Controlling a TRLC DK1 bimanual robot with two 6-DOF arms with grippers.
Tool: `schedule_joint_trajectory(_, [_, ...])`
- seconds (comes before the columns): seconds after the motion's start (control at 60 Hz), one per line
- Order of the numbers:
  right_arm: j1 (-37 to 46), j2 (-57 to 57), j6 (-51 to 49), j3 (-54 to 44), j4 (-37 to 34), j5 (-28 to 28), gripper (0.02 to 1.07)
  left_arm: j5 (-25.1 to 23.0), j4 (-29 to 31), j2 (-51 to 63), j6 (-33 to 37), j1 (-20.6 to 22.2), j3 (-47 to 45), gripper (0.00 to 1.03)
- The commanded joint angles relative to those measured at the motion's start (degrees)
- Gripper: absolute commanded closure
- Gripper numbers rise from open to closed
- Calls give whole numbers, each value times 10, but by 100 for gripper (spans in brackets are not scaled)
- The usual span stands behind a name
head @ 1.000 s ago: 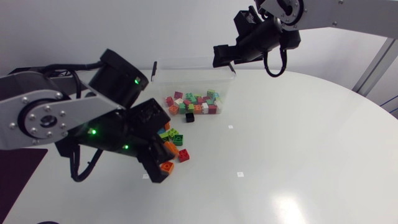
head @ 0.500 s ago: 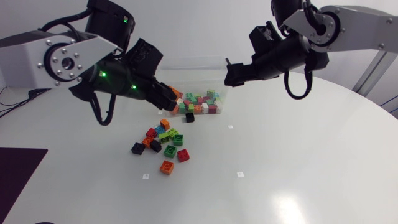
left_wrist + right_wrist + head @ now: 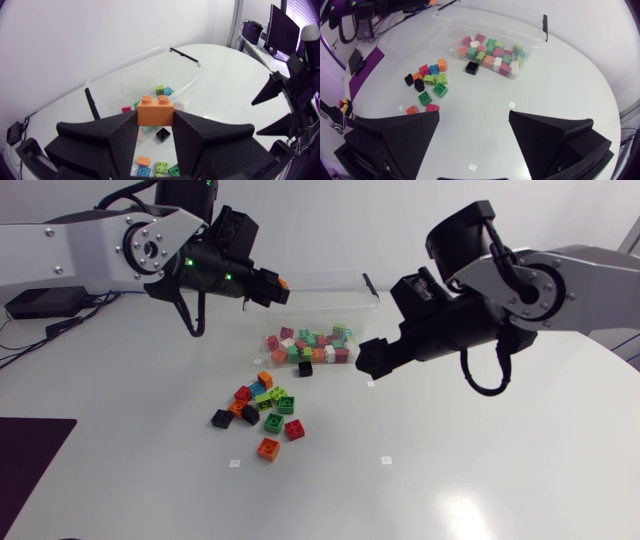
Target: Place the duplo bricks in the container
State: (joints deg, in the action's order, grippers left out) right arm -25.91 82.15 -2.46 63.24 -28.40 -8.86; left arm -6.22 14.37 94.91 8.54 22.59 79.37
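Left gripper clamping orange brick near container, seen plainly only in wrist view, right gripper fingers spread

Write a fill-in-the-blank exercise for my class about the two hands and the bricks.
1. The brick gripped in the left hand is coloured ___.
2. The right hand is open and holds ___.
3. The lone brick on the table just in front of the container is coloured ___.

Missing words: orange; nothing; black.
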Motion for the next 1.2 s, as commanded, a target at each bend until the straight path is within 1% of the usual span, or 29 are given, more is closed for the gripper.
schedule_joint_trajectory(0.0, [-13,-13,-11,-29,5,3,7,-5,-14,35,-22,-11,32,71])
schedule_joint_trajectory(0.133, [-34,-16,-16,-53,9,7,7,-5,-33,70,-35,-18,60,71])
schedule_joint_trajectory(0.417, [-80,6,-16,-67,14,18,7,-5,-29,159,-61,-28,149,70])
schedule_joint_trajectory(0.433, [-85,10,-16,-67,14,19,7,-5,-29,164,-61,-28,155,69])
schedule_joint_trajectory(0.467, [-99,21,-16,-65,14,23,7,-5,-26,175,-61,-29,170,62])
schedule_joint_trajectory(0.517, [-113,36,-15,-60,14,26,7,-5,-22,186,-61,-32,184,57])
schedule_joint_trajectory(0.667, [-147,83,-13,-36,12,34,7,-4,-15,222,-66,-42,227,57])
schedule_joint_trajectory(0.8, [-164,135,-8,7,-1,35,7,-2,-15,247,-69,-47,258,57])
schedule_joint_trajectory(0.817, [-165,141,-7,11,-1,35,7,-1,-15,248,-70,-48,260,55])
schedule_joint_trajectory(0.867, [-168,160,-5,27,-6,35,7,-1,-13,256,-71,-49,270,43])
schedule_joint_trajectory(0.933, [-173,188,-2,49,-13,34,7,-1,-1,267,-71,-49,283,20])
schedule_joint_trajectory(0.95, [-173,195,1,56,-17,35,7,-1,0,268,-71,-49,284,16])
schedule_joint_trajectory(1.0, [-175,212,5,70,-20,35,7,0,0,267,-70,-49,282,7])
schedule_joint_trajectory(1.05, [-177,228,11,82,-23,35,7,0,0,264,-70,-50,278,5])
schedule_joint_trajectory(1.183, [-179,267,25,116,-33,35,7,0,1,227,-59,-51,241,5])
